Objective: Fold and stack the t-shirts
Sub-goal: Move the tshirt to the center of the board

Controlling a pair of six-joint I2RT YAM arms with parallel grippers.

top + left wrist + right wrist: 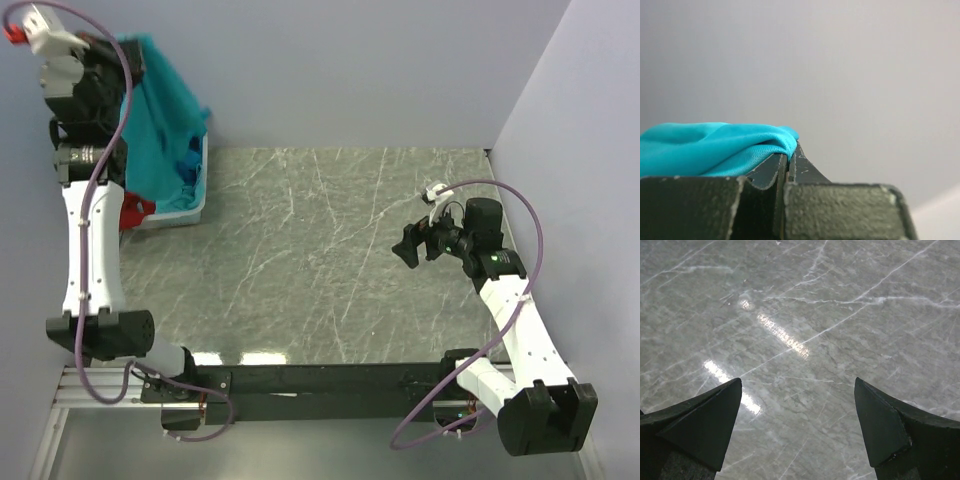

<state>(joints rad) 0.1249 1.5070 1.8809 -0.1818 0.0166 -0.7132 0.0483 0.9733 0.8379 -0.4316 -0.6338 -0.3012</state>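
Turquoise-blue soft cloth t-shirt (160, 105) hangs at far-left of scene. Its top edge is pinched in L arm's tool (788, 159), rest drapes down into white plastic basket (204, 180). L wrist view: black jaws pressed together w/ a fold of the turquoise cloth caught between them & spilling to the left; plain grey wall behind. L arm reaches up & away from its base, tool high above basket.

Basket sits at far-left of grey-green marble-look counter (320, 260), by the wall. More blue cloth is bunched inside it, under the hanging shirt. Red cloth t-shirt (136, 210) shows at basket's near-left corner, partly hidden by L arm; can't tell if it's inside or over the rim.

R arm's tool (407, 248) hovers over right side of counter, well apart from basket & shirts, jaws wide, holding nothing. R wrist view: two dark pointed fingers (700, 420) far apart, veined counter surface w/ light glare seen between them.
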